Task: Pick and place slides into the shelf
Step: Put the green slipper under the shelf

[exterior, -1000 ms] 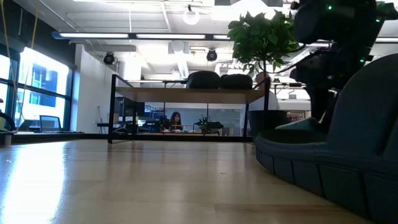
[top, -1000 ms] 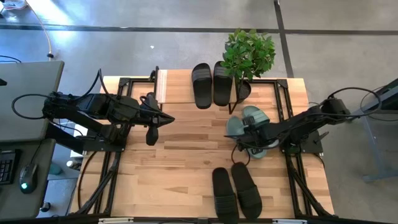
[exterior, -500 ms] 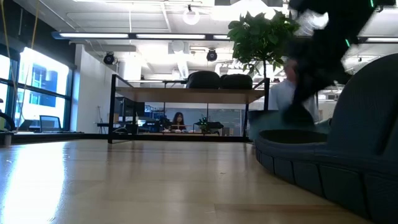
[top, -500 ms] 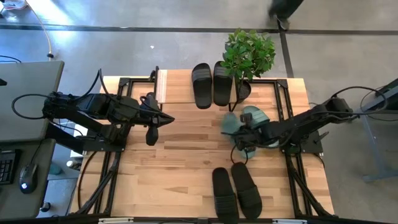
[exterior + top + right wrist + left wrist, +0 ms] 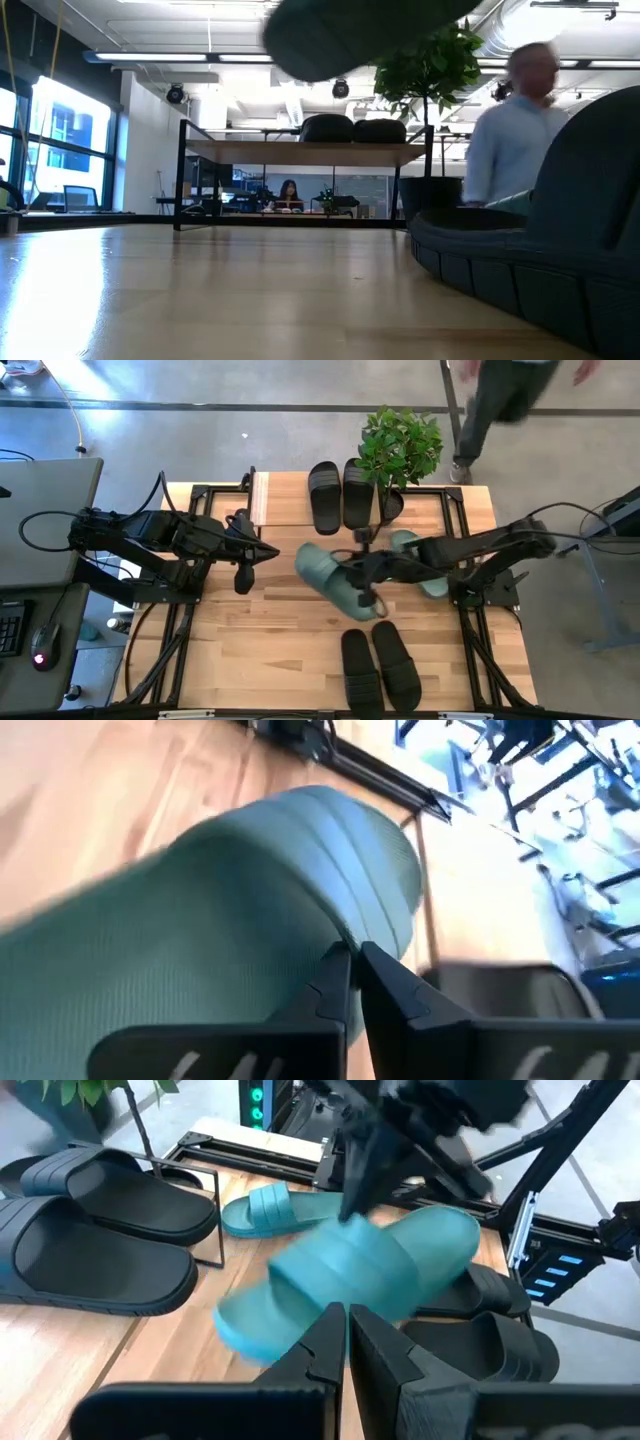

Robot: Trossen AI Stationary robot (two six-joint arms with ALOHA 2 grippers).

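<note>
My right gripper [image 5: 362,578] hangs over the middle of the table, shut on a sage-green slide [image 5: 325,572], which shows blurred in the left wrist view [image 5: 370,1275] and at the top of the low view [image 5: 350,30]. The other green slide [image 5: 432,582] lies sole down on the table under my right arm. A pair of black slides [image 5: 325,495] rests on the shelf [image 5: 285,500] at the far edge. A second black pair [image 5: 380,665] lies near the front edge. My left gripper [image 5: 268,550] waits shut at the left and touches nothing. My right gripper pinches the green slide between its two fingers at the edge of the wide ribbed strap [image 5: 375,910]. The fingers slant down from the table's right. The slide is lifted clear of the table, tilted, and reaches from the fingers toward the table's left.
A potted plant [image 5: 400,445] stands at the far right, beside the shelf's black slides. A person [image 5: 510,390] walks past behind the table's far right corner. Bare tabletop [image 5: 280,640] lies at the left and near left.
My right gripper has taken hold of one green slide at the right of the table, and has risen and swung with it toward the table's middle. The slide is lifted clear and has turned about. The other green slide has stayed down. A person has walked in behind the table.
</note>
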